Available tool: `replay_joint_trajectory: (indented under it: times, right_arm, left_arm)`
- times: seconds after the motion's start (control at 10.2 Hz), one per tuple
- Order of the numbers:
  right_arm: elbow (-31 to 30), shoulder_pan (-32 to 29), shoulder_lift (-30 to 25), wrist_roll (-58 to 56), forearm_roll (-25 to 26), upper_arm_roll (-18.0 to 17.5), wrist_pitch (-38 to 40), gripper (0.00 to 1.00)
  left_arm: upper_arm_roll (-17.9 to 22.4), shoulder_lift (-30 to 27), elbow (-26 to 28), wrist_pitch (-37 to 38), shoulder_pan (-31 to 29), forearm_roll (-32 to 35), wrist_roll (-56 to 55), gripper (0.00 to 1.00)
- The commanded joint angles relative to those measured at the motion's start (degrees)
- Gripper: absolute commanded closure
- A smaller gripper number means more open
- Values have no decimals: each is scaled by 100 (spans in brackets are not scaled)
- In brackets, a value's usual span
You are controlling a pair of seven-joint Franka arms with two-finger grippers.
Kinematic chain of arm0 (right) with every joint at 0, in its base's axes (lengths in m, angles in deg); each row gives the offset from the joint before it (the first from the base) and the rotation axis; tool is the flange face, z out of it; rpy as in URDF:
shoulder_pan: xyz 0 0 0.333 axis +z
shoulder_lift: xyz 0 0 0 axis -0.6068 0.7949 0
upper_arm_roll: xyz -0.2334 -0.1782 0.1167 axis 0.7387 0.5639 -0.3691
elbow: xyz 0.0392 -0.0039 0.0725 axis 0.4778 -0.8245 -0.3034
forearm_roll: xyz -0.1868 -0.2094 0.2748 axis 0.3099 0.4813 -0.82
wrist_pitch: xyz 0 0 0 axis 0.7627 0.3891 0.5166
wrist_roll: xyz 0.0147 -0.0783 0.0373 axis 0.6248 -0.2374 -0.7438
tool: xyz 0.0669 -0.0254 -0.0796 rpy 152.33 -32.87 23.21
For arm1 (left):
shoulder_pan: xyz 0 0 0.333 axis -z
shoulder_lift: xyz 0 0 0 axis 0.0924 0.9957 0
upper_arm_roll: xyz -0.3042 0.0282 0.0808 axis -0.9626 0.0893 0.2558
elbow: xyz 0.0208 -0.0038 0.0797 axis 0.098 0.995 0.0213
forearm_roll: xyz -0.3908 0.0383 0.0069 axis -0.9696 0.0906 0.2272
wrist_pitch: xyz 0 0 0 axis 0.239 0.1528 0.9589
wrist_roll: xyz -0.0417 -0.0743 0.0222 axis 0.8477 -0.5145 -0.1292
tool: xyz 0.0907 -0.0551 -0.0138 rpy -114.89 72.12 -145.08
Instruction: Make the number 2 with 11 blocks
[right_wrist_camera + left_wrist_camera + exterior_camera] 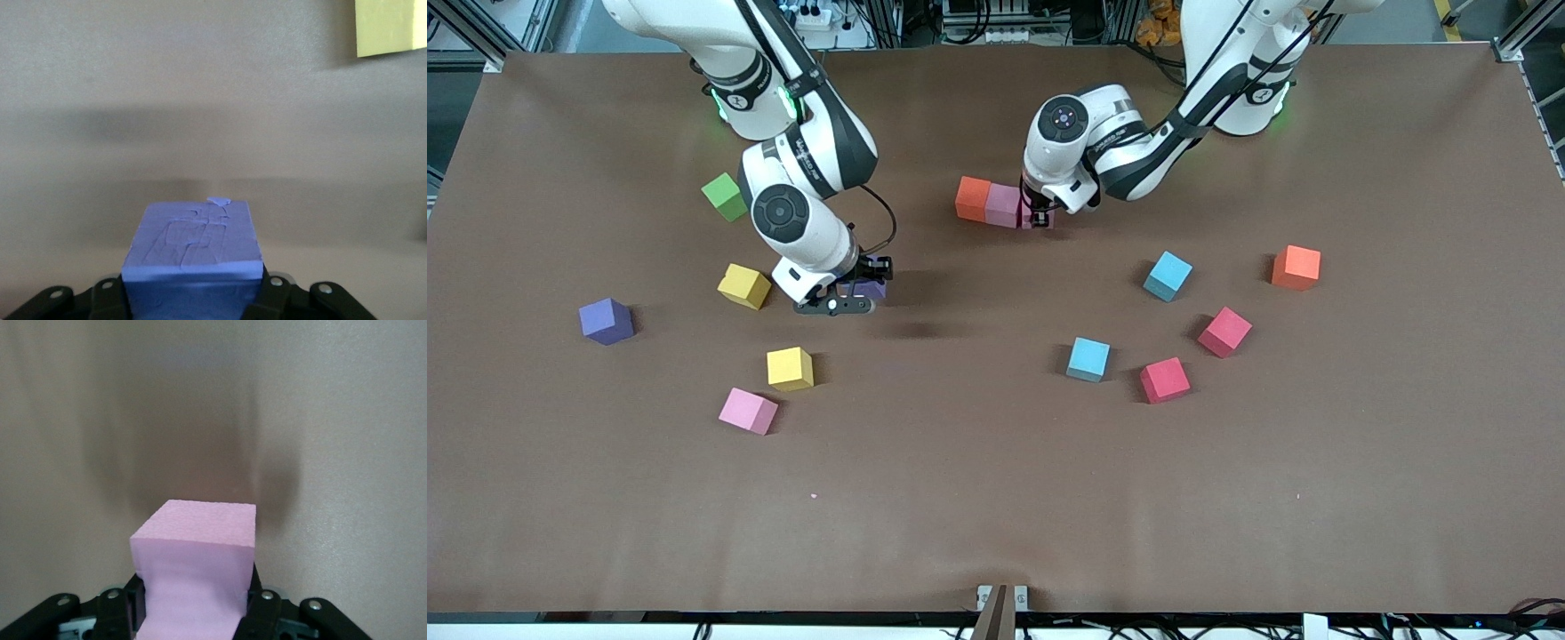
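Left claw [1040, 216] grips a pink cube [197, 567], ending our row beside the orange cube [973, 197]; right claw [852, 293] grips a purple cube [193, 257], needing placement next.

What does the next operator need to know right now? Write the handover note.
Left claw: shut on a pink block, low at the end of the started row, beside the orange block and pink block.
Right claw: shut on a purple block, near a yellow block.
Done: two blocks placed in line, third arriving.
Left: release it, add the purple one, then gather the loose cubes, such as the light blue block and red block. Skip the green cube.
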Motion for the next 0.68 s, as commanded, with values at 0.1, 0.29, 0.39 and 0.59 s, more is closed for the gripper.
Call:
replay_joint_trajectory:
  times: [0.1,0.29,0.39,0.59]
  right_arm:
    - [49,41,-26,87,-99,21,75,68]
    - [58,41,-26,87,-108,21,75,68]
    - [58,41,-26,87,-99,21,75,68]
    - [58,41,-26,87,-99,21,75,68]
  left_arm:
    - [-12,275,-163,-25,74,217,-588,76]
    - [-12,284,-207,-25,224,322,-571,72]
    - [-12,284,-225,-25,215,540,-571,71]
    - [-12,318,-251,-25,215,814,-562,21]
